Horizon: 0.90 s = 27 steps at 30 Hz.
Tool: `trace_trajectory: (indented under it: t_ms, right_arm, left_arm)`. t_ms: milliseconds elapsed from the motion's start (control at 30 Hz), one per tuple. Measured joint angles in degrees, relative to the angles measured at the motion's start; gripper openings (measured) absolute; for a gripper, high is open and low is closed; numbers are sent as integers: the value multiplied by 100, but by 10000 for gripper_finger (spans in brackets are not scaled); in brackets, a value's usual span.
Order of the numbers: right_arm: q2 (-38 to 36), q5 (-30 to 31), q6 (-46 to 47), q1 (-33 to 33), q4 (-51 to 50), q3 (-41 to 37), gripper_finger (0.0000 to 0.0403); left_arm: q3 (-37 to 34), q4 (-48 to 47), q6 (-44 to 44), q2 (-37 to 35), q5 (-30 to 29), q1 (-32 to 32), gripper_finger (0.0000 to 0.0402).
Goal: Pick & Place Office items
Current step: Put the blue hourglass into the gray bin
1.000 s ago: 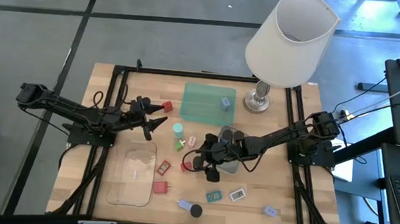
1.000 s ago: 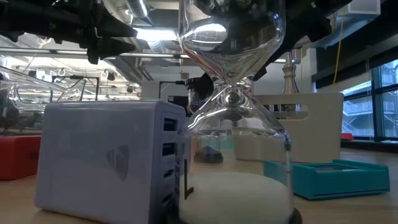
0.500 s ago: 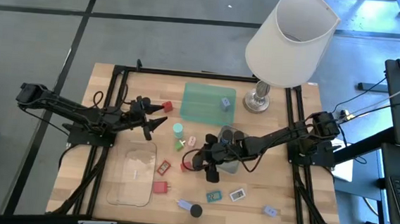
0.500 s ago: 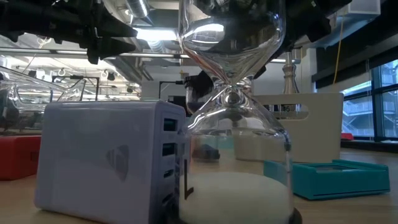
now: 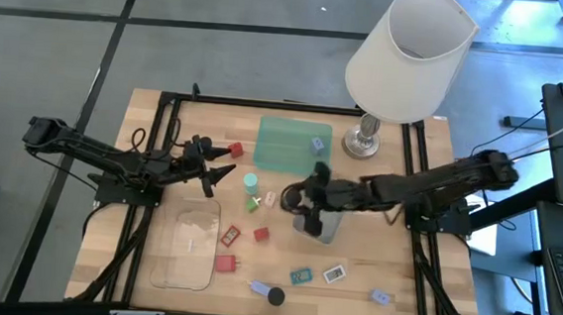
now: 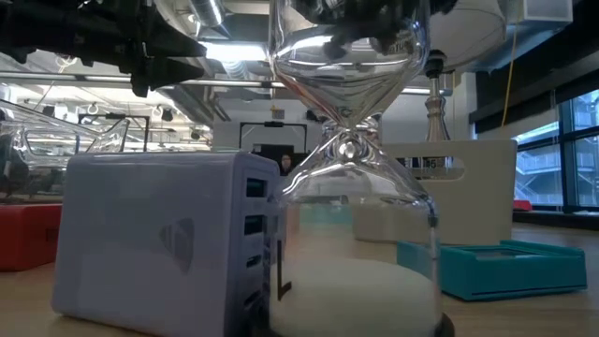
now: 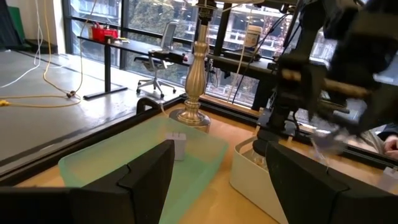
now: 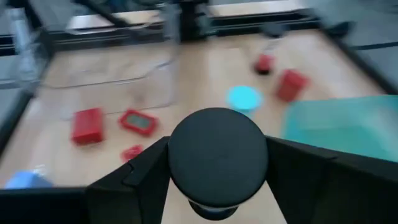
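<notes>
My right gripper (image 5: 298,200) hangs above the table's middle, at the left end of the grey tray (image 5: 324,226), shut on a black round cap (image 8: 217,146). Left of the middle, my left gripper (image 5: 217,173) is held level and open, with nothing between its fingers. It faces the green tray (image 7: 143,162). On the wood lie red blocks (image 5: 235,150) (image 5: 261,234) (image 5: 226,264), a red card (image 5: 230,235), a teal disc (image 5: 250,182) and two labelled cards (image 5: 301,276) (image 5: 334,273). A pale blue-grey piece (image 5: 316,144) lies in the green tray (image 5: 287,143). My right gripper pinches the black round cap by its rim (image 8: 177,155) between its two fingers, one on each side. The fingers slant down toward the table's left. The cap is lifted clear of the table with its flat round top facing the wrist.
A clear tray (image 5: 186,242) lies at the front left. The white-shaded lamp (image 5: 408,57) stands at the far right. At the front edge are an hourglass with a black top (image 5: 276,296) and a pale blue-grey block (image 5: 257,288). Another pale piece (image 5: 380,296) lies front right.
My right gripper has risen from the table beside the grey tray's near left corner. It has gone toward the far edge and tipped closer to level. The black cap has come up with it, off the wood.
</notes>
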Motion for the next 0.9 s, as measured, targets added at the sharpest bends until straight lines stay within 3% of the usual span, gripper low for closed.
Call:
trace_trajectory:
  t_ms: [133,400,600,900]
  right_arm:
    - [-415,574,317,91,-782,0,219]
    - [-375,985,1159,495,-1699,-47,220]
    - [-378,1439,1748,721,-1553,-528,221]
    - [-378,1465,2088,726,56,-1686,221]
  left_arm:
    - [0,1,-1,1,0,0,251]
    - [0,0,-6,2,2,0,251]
    - [0,0,-7,1,2,0,251]
    - [0,1,-4,2,0,0,251]
